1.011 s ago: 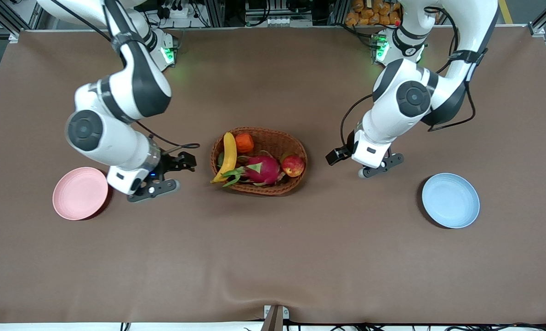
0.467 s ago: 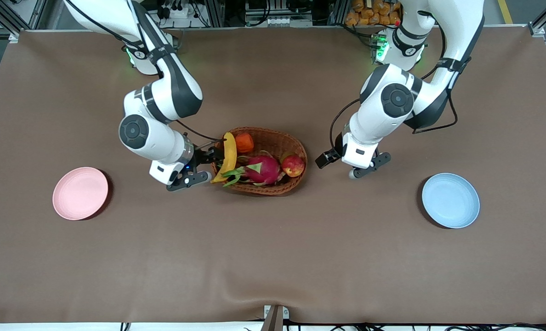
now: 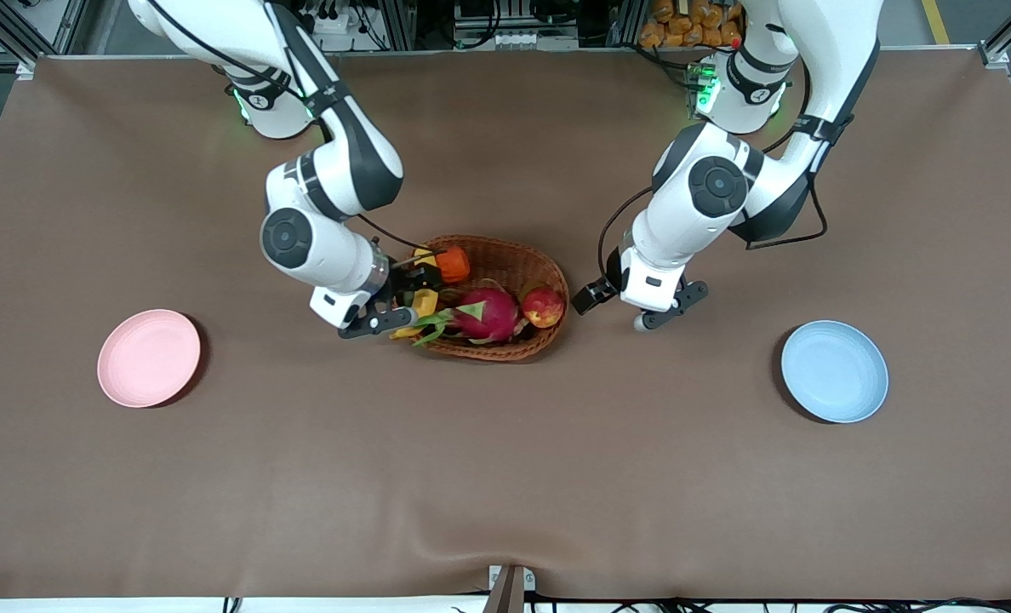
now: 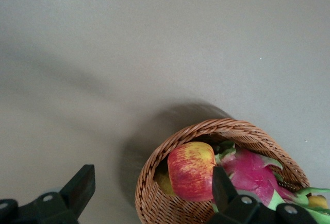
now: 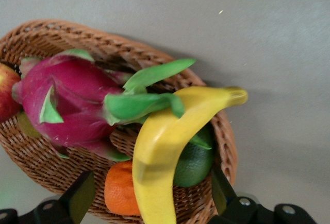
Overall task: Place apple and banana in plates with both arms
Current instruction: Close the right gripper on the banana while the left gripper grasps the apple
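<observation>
The apple [image 3: 543, 306] lies in the wicker basket [image 3: 505, 255] at its left-arm end. It also shows in the left wrist view [image 4: 191, 170]. The banana [image 3: 425, 300] lies at the basket's right-arm end, mostly hidden under my right gripper [image 3: 408, 294]. In the right wrist view this gripper [image 5: 149, 190] is open, its fingers on either side of the banana [image 5: 165, 141]. My left gripper [image 3: 588, 298] is open over the basket's rim beside the apple [image 4: 152, 177]. The pink plate [image 3: 149, 358] and the blue plate [image 3: 834, 370] are empty.
The basket also holds a magenta dragon fruit [image 3: 482, 313], an orange fruit [image 3: 452, 264] and a green fruit [image 5: 195, 165] under the banana. The pink plate lies toward the right arm's end of the table and the blue plate toward the left arm's end.
My right gripper has swung from beside the pink plate to over the banana in the basket. My left gripper has moved closer to the basket's apple end.
</observation>
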